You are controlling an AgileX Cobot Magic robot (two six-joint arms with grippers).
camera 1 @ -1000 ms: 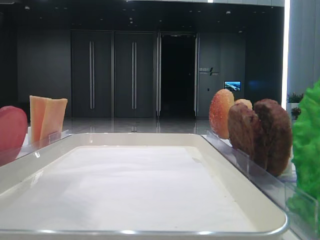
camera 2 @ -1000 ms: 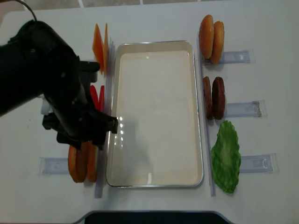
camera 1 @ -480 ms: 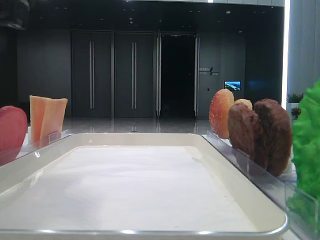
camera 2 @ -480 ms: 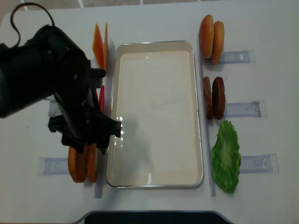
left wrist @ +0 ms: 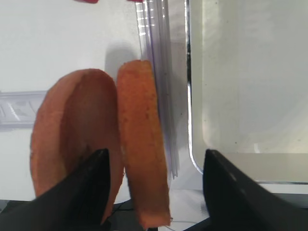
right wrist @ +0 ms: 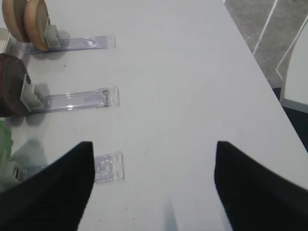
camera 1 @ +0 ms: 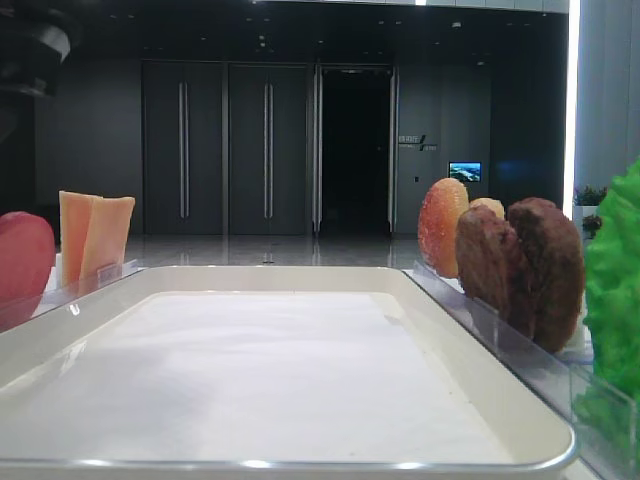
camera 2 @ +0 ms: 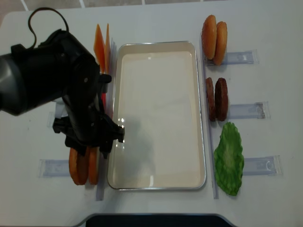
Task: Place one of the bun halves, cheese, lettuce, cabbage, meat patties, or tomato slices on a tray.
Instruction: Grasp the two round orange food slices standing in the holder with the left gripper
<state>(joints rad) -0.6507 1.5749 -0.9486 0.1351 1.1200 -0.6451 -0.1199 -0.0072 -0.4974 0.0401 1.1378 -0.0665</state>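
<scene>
White tabletop (camera 2: 156, 208), dark lobby behind.

Item: left gripper (left wrist: 154, 192), jaws spread wide and holding nothing, poised over two orange bun halves (left wrist: 101, 154) standing on edge in a clear rack (left wrist: 156, 57). The inner half (left wrist: 142, 144) sits between the fingers; the outer half (left wrist: 72, 144) lies under the left finger.

Item: tray (camera 2: 201, 118), just to the gripper's right, nothing on it.

Item: right gripper (right wrist: 154, 192), jaws apart, holding nothing, parked over bare table well away from the buns (camera 2: 214, 33), patties (camera 2: 217, 98) and lettuce (camera 2: 229, 158) on its side.

Risks, judged: the left finger may land on the outer half and topple it; closing could catch both halves together; the right finger may strike the rack wall or tray rim; a thin upright slice could slip or tilt when lifted.
</scene>
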